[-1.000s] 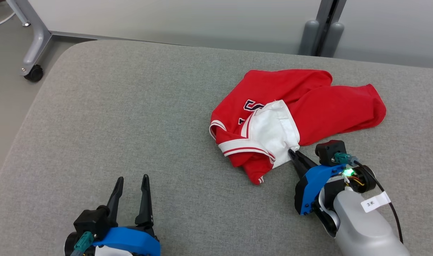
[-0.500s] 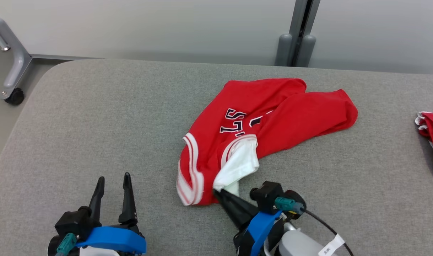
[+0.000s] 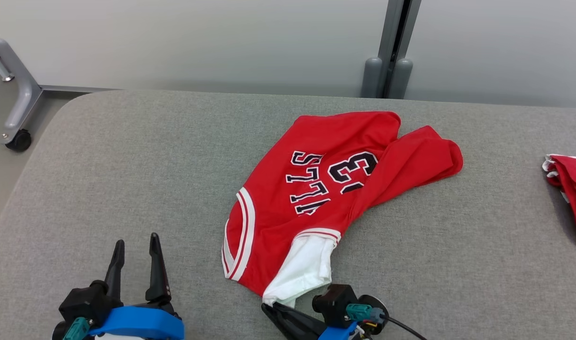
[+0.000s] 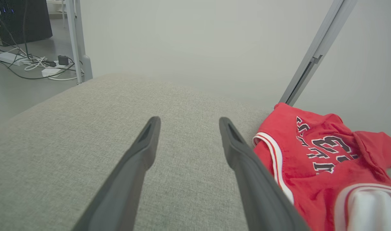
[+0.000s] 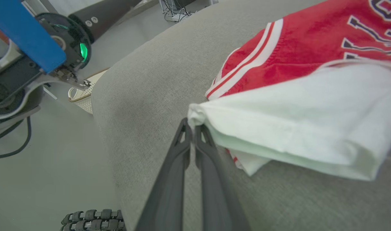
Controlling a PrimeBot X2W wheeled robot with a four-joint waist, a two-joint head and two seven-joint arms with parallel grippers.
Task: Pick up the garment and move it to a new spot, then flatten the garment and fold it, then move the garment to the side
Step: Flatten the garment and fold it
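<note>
The garment (image 3: 325, 189) is a red jersey with dark lettering, white trim and a white part at its near end; it lies spread across the middle of the grey padded table (image 3: 127, 165). My right gripper (image 3: 265, 307) is at the bottom edge of the head view, shut on the garment's white corner (image 5: 197, 117). In the right wrist view its two fingers (image 5: 182, 150) press together on that corner. My left gripper (image 3: 136, 241) stands open at the lower left, apart from the garment (image 4: 310, 160). Nothing is between its fingers (image 4: 144, 150).
Another red garment (image 3: 571, 189) lies at the table's right edge. A grey wheeled frame leg (image 3: 13, 113) stands on the floor past the table's rounded left corner. A grey post (image 3: 387, 71) rises behind the table. Bare padding spreads to the left.
The right gripper has dragged the garment's white corner toward the near edge, stretching the jersey out so its lettering and number show. The head camera has shifted. The left gripper stays open.
</note>
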